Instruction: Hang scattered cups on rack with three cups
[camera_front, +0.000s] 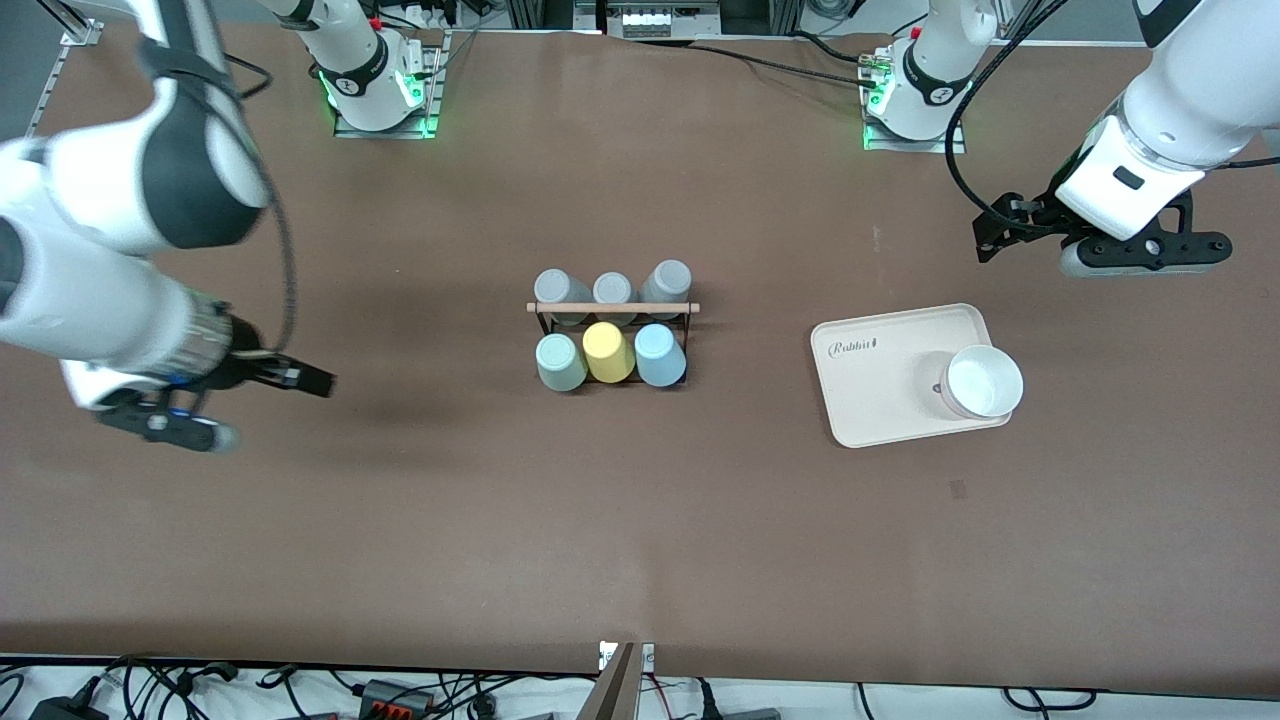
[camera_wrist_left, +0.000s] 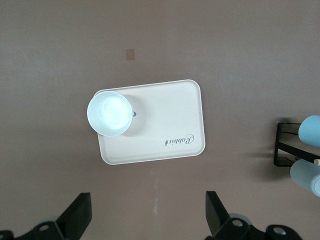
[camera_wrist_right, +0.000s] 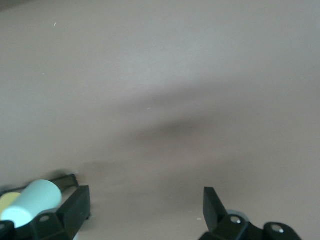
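Both cups, mint (camera_front: 560, 362) & blue (camera_front: 660, 355), sit on rack (camera_front: 612, 308). My left gripper (camera_wrist_left: 147, 220) & right gripper (camera_wrist_right: 145, 212) gape wide, empty, well apart from rack. Risk: careless reach back knocks cups off.

Both arms are clad in glossy white shells with dark grey joint bands, and black cables are looped along them. Green lights are shown at the bases, and black two-finger grippers are fitted.
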